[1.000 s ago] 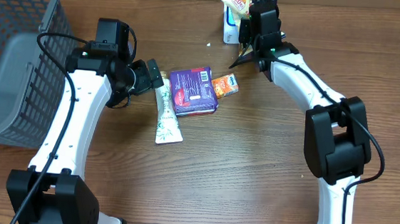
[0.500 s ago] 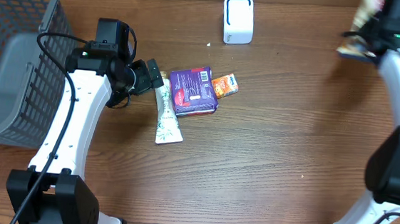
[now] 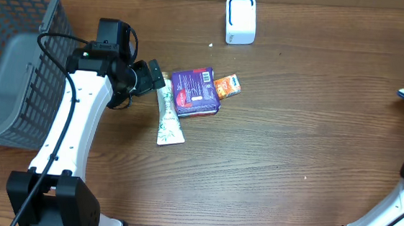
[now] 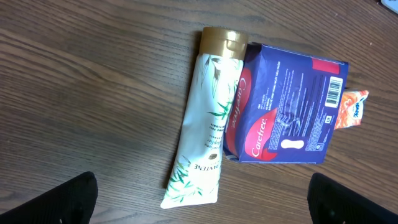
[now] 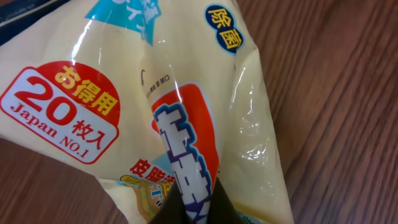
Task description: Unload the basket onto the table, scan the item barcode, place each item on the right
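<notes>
Our left gripper (image 3: pixel 153 76) hangs spread wide and empty just beside the lotion tube (image 4: pixel 205 124) and the purple Carefree pack (image 4: pixel 286 106), well placed for a next pick. The white scanner (image 3: pixel 240 19) stands alone. Far right, our right gripper (image 5: pixel 189 208) is clenched on the yellow wipes pack (image 5: pixel 143 106), well apart from the scanner and perhaps being set aside; the overhead view crops it.

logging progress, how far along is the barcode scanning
Done, apparently: the yellow pack, at the scanner a second ago, is now clamped in the right claw at the right edge. The left claw hangs open beside what's left: tube, purple pack, orange sachet.
</notes>
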`<state>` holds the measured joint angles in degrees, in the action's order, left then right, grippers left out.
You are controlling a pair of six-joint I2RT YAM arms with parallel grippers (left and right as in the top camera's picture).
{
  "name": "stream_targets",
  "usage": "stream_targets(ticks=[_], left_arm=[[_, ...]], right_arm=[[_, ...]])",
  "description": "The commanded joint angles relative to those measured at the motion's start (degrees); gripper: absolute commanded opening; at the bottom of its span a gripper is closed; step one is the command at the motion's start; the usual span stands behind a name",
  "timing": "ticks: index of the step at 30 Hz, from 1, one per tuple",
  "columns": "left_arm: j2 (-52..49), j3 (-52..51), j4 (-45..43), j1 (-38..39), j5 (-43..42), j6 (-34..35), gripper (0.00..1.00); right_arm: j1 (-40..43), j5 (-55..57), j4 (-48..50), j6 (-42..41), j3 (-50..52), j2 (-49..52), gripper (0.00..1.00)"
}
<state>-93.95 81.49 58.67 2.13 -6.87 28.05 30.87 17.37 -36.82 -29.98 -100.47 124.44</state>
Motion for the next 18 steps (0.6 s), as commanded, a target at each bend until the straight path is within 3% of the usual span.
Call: stream_targets(ticks=[1,2,4,6,13,18], left_arm=[[-0.5,1.0,-0.2,-0.2,-0.2,-1.2,1.00],[-0.5,1.0,-0.2,-0.2,-0.2,-1.2,1.00],[-0.5,1.0,-0.2,-0.2,-0.2,-1.2,1.00],[-0.5,1.0,-0.2,-0.2,-0.2,-1.2,1.00],[-0.5,1.0,-0.2,-0.2,-0.2,-1.2,1.00],[-0.5,1.0,-0.2,-0.2,-0.2,-1.2,1.00]], right_arm=[[1.2,0.6,2.0,-0.4,-0.7,0.4,0.24],[1.4,0.6,2.6,0.2,-0.7,0.4,0.38],[1.6,0.6,3.4,0.4,-0.9,0.3,0.84],[1.7,0.6,3.3,2.3,-1.5,-0.1,0.98],[1.6,0.3,0.0,4.7,-4.6,-5.1,1.00],[0.3,-11.6,-1.3,4.7,-4.9,-12.9,1.00]])
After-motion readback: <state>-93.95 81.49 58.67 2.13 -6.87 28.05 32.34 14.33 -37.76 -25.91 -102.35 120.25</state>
